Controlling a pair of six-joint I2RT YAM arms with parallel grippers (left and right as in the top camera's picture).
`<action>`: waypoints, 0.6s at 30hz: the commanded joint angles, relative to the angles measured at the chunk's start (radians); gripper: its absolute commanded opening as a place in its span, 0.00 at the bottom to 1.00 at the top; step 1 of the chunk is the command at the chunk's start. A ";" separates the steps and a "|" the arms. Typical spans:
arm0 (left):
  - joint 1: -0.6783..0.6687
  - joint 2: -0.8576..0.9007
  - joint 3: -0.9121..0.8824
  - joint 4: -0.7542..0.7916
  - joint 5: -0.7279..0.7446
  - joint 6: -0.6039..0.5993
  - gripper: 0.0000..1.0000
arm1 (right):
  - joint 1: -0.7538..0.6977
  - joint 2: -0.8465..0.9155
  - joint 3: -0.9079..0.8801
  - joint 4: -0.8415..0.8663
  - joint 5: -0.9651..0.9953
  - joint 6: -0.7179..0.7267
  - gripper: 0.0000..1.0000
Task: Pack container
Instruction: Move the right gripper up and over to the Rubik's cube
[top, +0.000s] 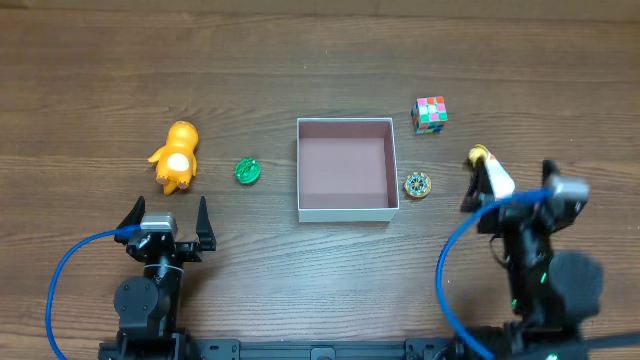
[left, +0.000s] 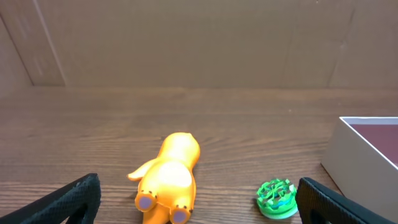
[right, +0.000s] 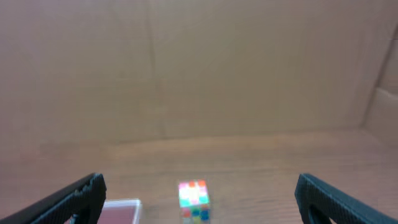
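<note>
The container (top: 346, 212), a shallow square box with white walls and a dull pink inside, sits mid-table with nothing in it. It also shows at the right edge of the left wrist view (left: 346, 157) and the bottom left of the right wrist view (right: 122, 210). My left gripper (top: 168, 222) (left: 199, 208) is open and empty, just in front of an orange toy animal (top: 177, 156) (left: 168, 177) and a green disc (top: 247, 171) (left: 277, 198). My right gripper (top: 510, 184) (right: 199, 190) is open, right of the container, with a small yellow-and-white toy (top: 488, 168) between its fingers in the overhead view.
A multicoloured cube (top: 430, 114) (right: 193, 200) lies beyond the container's right far corner. A gold-and-teal disc (top: 417, 185) lies against the container's right near corner. Cardboard walls stand behind the table in both wrist views.
</note>
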 joint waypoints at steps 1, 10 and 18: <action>0.006 -0.007 -0.003 -0.001 -0.006 0.023 1.00 | 0.003 0.211 0.262 -0.163 0.061 -0.105 1.00; 0.006 -0.007 -0.003 -0.001 -0.006 0.023 1.00 | -0.048 0.682 0.820 -0.773 -0.166 -0.336 1.00; 0.006 -0.007 -0.003 -0.001 -0.006 0.023 1.00 | -0.078 0.907 1.083 -0.998 -0.236 -0.336 1.00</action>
